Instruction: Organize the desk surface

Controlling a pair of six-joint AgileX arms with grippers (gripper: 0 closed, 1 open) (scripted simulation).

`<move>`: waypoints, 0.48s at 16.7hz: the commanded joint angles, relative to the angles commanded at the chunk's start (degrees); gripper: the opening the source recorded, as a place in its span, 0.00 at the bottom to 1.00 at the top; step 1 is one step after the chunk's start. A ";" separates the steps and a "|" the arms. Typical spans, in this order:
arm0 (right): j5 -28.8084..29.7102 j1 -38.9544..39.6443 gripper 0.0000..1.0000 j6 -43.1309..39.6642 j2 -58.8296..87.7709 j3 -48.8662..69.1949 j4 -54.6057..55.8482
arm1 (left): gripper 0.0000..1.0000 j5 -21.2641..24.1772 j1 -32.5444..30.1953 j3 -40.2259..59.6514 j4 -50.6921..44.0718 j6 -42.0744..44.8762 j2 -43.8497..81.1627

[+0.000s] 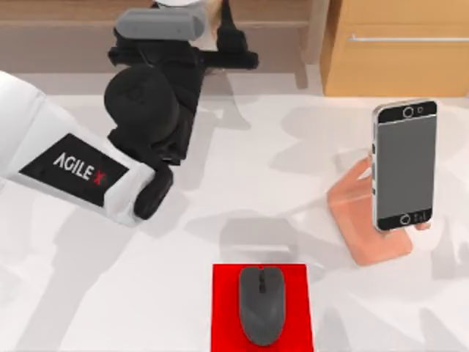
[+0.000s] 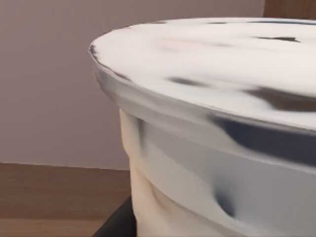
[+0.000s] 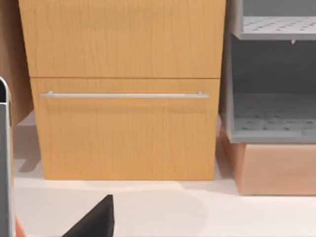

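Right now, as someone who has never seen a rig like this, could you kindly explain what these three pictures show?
It is a simulated pair of AgileX robot arms at a white desk surface. The top view looks down from overhead: the left arm reaches across the table's left side. A dark mouse lies on a red mat, and a phone stands on a pinkish stand at the right. The other two pictures come from wrist cameras. The right wrist view faces a wooden cabinet with a metal handle; the left shows a white rounded surface. The left gripper appears to hold the white rounded object.
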 joint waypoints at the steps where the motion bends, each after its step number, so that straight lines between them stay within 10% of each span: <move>1: 0.00 0.00 1.00 0.00 0.00 0.00 0.00 | 0.00 2.01 0.83 1.15 -1.20 -0.22 -1.03; 8: 0.00 0.00 1.00 0.00 0.00 0.00 0.00 | 0.00 15.72 11.96 8.19 -14.58 -0.98 -4.91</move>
